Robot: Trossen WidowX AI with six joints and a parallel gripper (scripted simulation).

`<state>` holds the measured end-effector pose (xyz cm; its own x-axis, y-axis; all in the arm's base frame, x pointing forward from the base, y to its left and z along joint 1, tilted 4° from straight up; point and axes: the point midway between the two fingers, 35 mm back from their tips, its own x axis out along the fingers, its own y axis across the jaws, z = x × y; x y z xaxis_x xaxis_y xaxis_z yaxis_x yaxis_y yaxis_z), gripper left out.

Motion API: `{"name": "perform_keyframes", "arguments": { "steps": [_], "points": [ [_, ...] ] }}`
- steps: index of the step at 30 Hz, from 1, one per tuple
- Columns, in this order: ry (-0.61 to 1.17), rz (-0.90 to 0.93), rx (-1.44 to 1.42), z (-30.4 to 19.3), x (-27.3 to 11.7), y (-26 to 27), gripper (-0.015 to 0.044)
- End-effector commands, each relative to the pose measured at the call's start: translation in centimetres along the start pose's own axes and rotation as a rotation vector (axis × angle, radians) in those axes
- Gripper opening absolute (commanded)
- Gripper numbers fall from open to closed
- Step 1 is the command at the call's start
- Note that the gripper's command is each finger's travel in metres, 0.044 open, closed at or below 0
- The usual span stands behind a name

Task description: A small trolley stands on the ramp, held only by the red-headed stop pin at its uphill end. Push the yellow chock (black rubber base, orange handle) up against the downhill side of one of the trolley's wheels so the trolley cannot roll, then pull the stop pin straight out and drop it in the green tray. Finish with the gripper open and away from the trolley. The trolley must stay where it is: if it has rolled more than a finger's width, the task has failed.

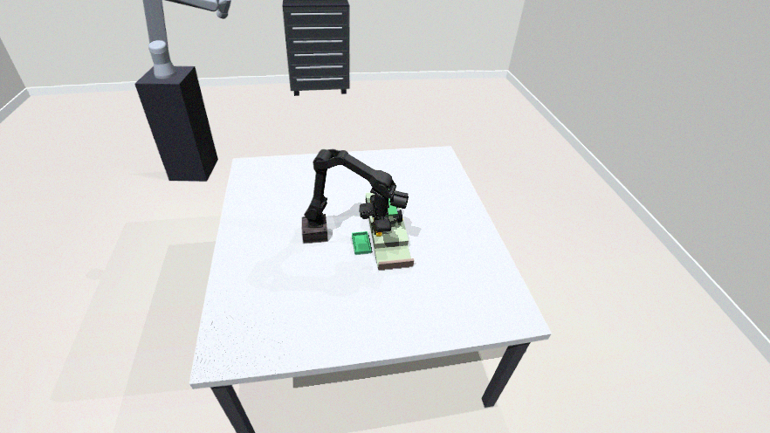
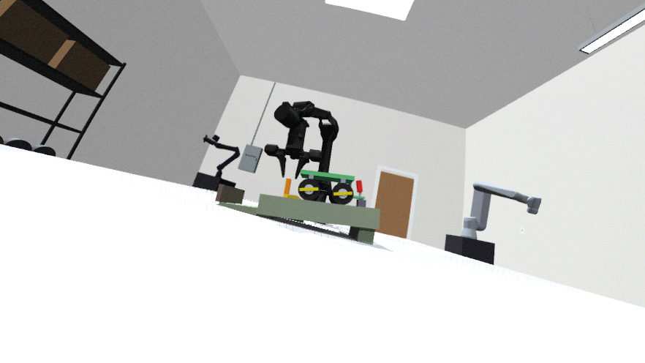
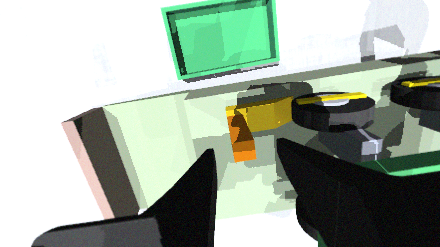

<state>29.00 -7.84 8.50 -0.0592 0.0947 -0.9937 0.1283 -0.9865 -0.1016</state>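
The yellow chock [image 2: 293, 196] [image 3: 270, 113] sits on the ramp [image 2: 318, 212] [image 3: 150, 136] with its orange handle [image 2: 287, 186] [image 3: 244, 152] upright. In the wrist view its uphill end meets the trolley's nearest downhill wheel [image 3: 332, 113], with no gap that I can see. My gripper [image 2: 291, 177] [image 3: 246, 147] is open and empty, its fingertips just above the handle. The green trolley [image 2: 327, 176] stands on the ramp. The red-headed stop pin [image 2: 359, 186] stands upright at its uphill end. The green tray [image 1: 361, 243] [image 3: 225, 36] is empty.
A brown end board [image 1: 395, 264] [image 2: 229, 193] [image 3: 100, 166] closes the ramp's low end. The tray lies beside the ramp, on the arm base's side. The trolley's deck is close to the uphill finger. The arm's base [image 1: 314, 229] stands on the white table [image 1: 340, 326].
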Motion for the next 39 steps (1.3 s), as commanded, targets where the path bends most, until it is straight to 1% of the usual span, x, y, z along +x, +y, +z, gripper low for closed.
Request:
{"name": "perform_keyframes", "arguments": {
  "steps": [1,5,6,9,13,16,25,36,39],
  "points": [
    [0.008,-0.002,-0.006,-0.1,-1.4,0.0,0.0190],
    [0.008,-0.002,-0.006,-0.2,-2.4,0.0,0.0190],
    [0.003,0.001,0.000,-0.1,-1.6,0.0,0.0216],
    [0.003,0.001,0.000,-0.1,-1.6,0.0,0.0295],
    [0.047,0.008,-0.070,-0.7,-2.2,-0.5,0.0190],
    [0.110,0.013,-0.222,-1.9,-3.2,-1.9,0.0190],
    [0.126,-0.049,-0.796,-3.8,-3.8,-9.7,0.0190],
    [0.162,-0.139,-1.485,-3.4,-4.5,-19.6,0.0190],
    [0.169,-0.152,-1.574,-3.1,-4.6,-20.9,0.0190]
  ]
}}
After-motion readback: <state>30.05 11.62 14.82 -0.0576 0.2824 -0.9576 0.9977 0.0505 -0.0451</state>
